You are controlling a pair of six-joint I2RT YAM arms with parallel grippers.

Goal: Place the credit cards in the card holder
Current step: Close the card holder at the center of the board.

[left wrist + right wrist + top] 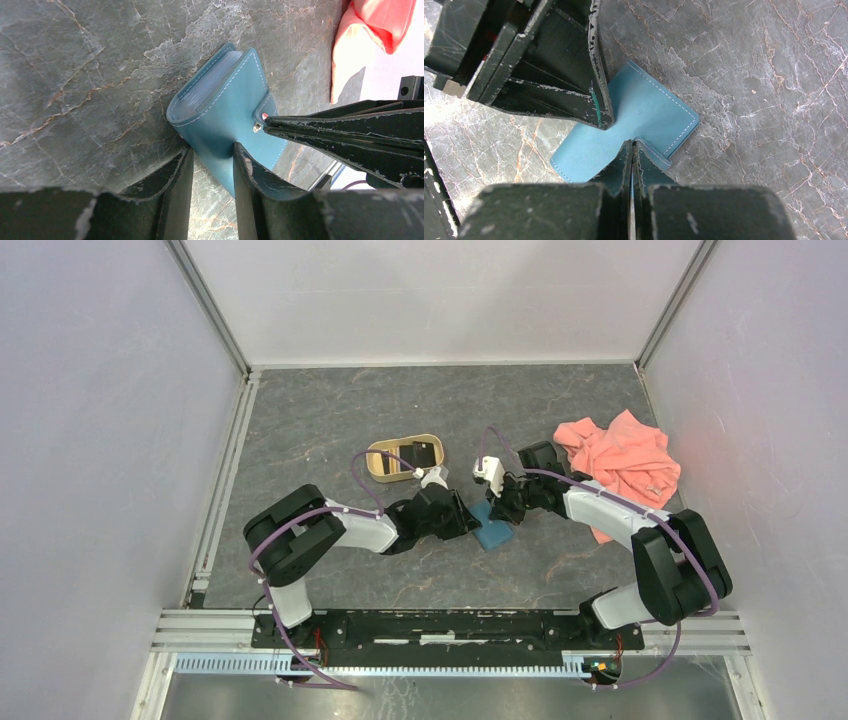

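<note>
The teal card holder (491, 534) lies on the stone table between both grippers, folded, its clear inner pockets (218, 71) showing at the edge. My right gripper (631, 143) is shut on the holder's snap tab (263, 111), seen from the side in the left wrist view. My left gripper (212, 149) stands with its jaws apart around the lower corner of the holder's cover (225, 115); the cover leans on one finger (246, 167) and bare table shows in the gap. Several dark credit cards lie in the tan tray.
A tan oval tray (384, 466) stands just behind the left gripper. A crumpled pink cloth (625, 464) lies at the right, behind the right arm. White walls and metal rails close in the table.
</note>
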